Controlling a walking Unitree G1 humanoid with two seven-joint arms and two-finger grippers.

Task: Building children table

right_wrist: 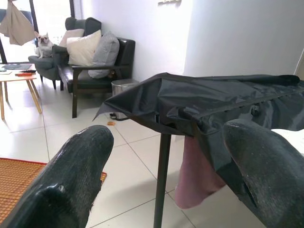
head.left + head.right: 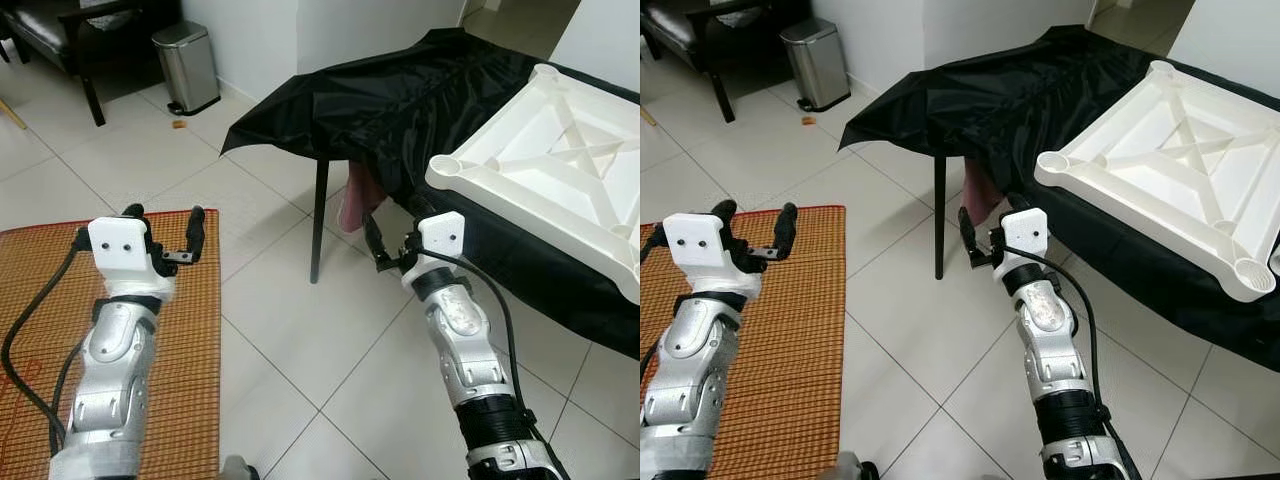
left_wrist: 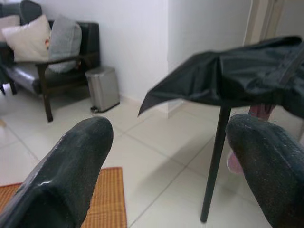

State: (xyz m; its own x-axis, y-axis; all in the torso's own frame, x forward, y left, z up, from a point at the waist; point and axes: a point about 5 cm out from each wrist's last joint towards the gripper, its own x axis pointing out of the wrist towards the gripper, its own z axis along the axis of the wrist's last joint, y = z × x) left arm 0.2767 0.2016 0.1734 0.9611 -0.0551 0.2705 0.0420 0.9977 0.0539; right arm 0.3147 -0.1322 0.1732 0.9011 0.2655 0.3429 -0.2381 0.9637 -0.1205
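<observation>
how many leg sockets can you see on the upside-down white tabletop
3. One on the tabletop's near-left corner, one on the far corner, one on the near-right corner. The fourth corner is cut off by the frame.

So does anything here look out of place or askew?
The white tabletop lies upside down on the black-draped table, ribs and leg sockets up, with no legs fitted. The black cover hangs unevenly, bunched at one corner. A small scrap lies on the tiles by the bin.

Open tiled floor [image 2: 290,330] is left between both end effectors. Ahead, passage is blocked by the black-draped surface [image 2: 400,100] and its dark leg [image 2: 319,220]; the white tabletop [image 2: 560,160] overhangs at right.
</observation>
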